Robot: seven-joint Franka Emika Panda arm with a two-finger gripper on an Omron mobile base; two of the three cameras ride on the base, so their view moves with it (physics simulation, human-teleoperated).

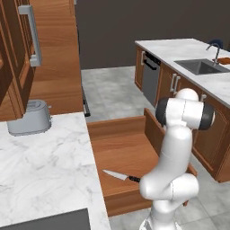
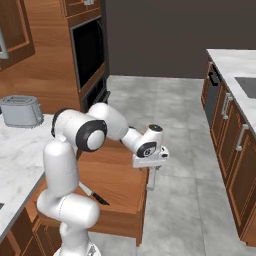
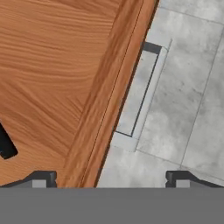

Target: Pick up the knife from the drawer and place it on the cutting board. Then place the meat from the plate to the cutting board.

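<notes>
The drawer [image 1: 121,148] stands pulled out, its flat wooden floor [image 3: 48,65] bare apart from the knife. The knife [image 1: 120,175] lies near the drawer's front, silver blade pointing toward the counter and black handle toward my arm. In the right base view the knife [image 2: 94,195] is partly hidden behind my arm. My gripper [image 2: 154,169] hangs above the drawer's front edge, pointing down, open and holding nothing. In the hand view the gripper [image 3: 111,177] straddles the front board [image 3: 109,96], with the knife's handle tip [image 3: 6,146] at far left. The plate and meat are out of view.
A grey bar handle [image 3: 140,92] runs along the drawer's front. A toaster [image 1: 29,117] stands on the marble counter [image 1: 45,166] left of the drawer. Across the tiled floor [image 2: 175,125] is an island with a sink [image 1: 200,66] and a dishwasher [image 1: 150,76].
</notes>
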